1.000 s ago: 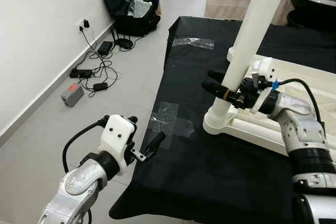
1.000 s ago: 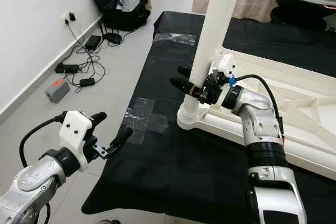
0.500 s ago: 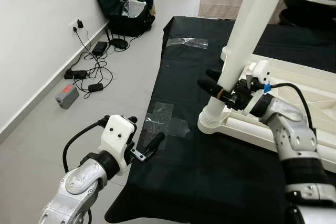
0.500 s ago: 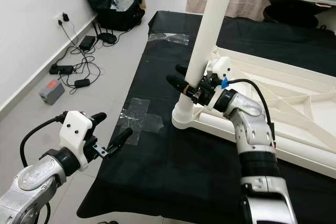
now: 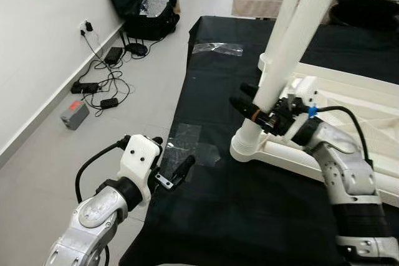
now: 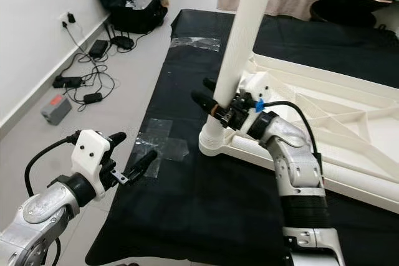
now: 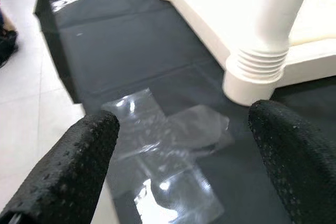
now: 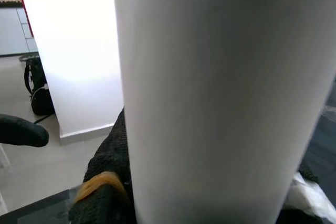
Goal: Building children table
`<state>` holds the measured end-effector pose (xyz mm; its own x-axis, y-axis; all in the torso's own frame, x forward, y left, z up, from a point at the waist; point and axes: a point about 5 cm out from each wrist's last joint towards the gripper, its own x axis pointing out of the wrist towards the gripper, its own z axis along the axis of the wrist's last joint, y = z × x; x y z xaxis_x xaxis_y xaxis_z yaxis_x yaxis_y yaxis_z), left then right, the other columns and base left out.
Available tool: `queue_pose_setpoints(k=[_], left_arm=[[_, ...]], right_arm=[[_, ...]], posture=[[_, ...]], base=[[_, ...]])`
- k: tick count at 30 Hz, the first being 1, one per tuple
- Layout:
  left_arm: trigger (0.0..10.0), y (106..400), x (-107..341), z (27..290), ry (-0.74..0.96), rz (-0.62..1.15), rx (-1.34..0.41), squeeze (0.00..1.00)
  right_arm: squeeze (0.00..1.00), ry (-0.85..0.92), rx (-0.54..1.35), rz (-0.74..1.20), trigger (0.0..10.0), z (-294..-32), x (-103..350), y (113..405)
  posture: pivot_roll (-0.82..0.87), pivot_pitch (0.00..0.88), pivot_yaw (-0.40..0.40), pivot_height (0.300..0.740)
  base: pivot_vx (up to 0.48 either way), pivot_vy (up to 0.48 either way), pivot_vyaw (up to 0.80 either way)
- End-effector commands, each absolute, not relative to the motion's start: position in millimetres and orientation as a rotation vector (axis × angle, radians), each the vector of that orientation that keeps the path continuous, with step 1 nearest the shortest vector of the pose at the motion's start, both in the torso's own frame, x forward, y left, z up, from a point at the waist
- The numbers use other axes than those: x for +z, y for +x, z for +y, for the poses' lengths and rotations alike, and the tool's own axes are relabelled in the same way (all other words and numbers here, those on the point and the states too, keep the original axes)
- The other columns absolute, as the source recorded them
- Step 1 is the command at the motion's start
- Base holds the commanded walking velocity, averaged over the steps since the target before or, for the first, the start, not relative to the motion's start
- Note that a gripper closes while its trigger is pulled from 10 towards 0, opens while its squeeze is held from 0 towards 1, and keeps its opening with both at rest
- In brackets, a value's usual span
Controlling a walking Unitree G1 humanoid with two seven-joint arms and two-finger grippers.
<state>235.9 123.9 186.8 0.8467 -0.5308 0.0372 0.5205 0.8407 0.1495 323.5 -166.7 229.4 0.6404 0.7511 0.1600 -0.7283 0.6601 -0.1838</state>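
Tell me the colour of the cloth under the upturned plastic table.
Black cloth, clearest in the left eye view.

Nothing readable anywhere here.
No words, labels, brand names or numbers show up on anything in the room; whatever might be printed on the small stuff lying on the floor by the wall is too tiny and blurry to make out.
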Motion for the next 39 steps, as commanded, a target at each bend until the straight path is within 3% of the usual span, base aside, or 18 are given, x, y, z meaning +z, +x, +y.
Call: queue_pose_setpoints(k=[1,14,29,31,33,39], left_arm=[[10.0,236,182,125,0.138,-0.060,-0.558,0.00],[10.0,238,183,125,0.138,-0.065,-0.551,0.00],[10.0,239,182,124,0.137,-0.068,-0.555,0.00],[10.0,240,182,124,0.138,-0.072,-0.554,0.00],[10.0,240,182,124,0.138,-0.072,-0.554,0.00],[10.0,241,182,125,0.143,-0.077,-0.550,0.00]], right_arm=[[0.00,-0.078,0.796,-0.001,10.0,-167,182,326],[0.00,-0.076,0.679,-0.053,10.0,-165,189,327],[0.00,-0.111,0.602,-0.036,10.0,-144,187,321],[0.00,-0.117,0.455,-0.009,10.0,-145,187,330],[0.00,-0.117,0.455,-0.009,10.0,-145,187,330],[0.00,-0.084,0.204,-0.010,10.0,-153,187,334]], posture=[[0.11,0.204,0.000,0.740],[0.11,0.202,-0.004,0.740],[0.10,0.199,-0.002,0.740],[0.10,0.194,-0.006,0.740],[0.10,0.194,-0.006,0.740],[0.10,0.187,-0.009,0.740]], base=[[0.000,0.000,0.00],[0.000,0.000,0.00],[0.000,0.000,0.00],[0.000,0.000,0.00],[0.000,0.000,0.00],[0.000,0.000,0.00]])
